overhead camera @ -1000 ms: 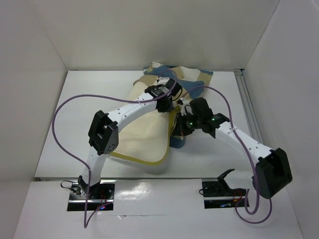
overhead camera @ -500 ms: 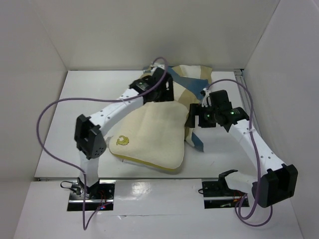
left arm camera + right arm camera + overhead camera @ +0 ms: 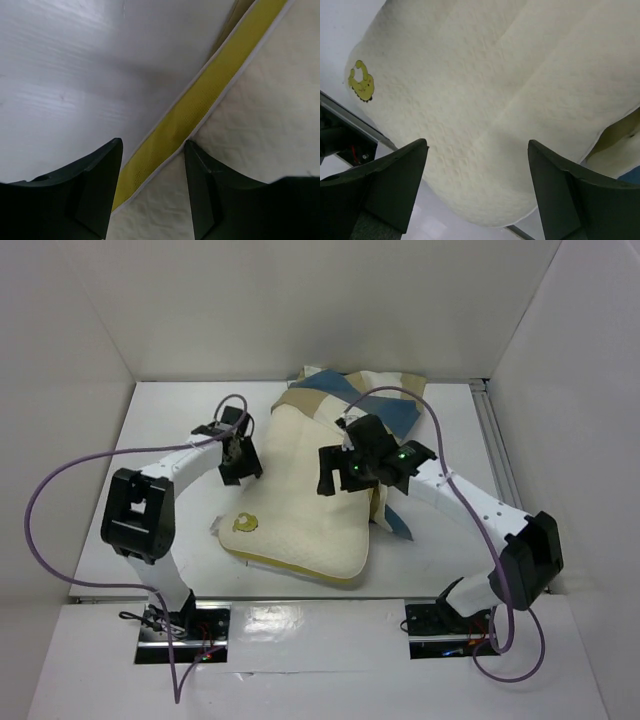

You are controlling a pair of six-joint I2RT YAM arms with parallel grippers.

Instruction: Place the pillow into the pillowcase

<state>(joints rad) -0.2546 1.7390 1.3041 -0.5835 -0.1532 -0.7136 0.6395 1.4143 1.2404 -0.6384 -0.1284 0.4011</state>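
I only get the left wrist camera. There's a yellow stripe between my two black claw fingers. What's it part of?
Observer: The top camera shows it's the edging of the pillow, a big cream cushion lying on the table.
Operator: Where's the pillowcase?
Observer: The checked pillowcase is bunched at the pillow's far end, and most of the pillow is outside it.
Operator: What's the other claw doing?
Observer: The right claw is wide open over the pillow, gripping nothing.
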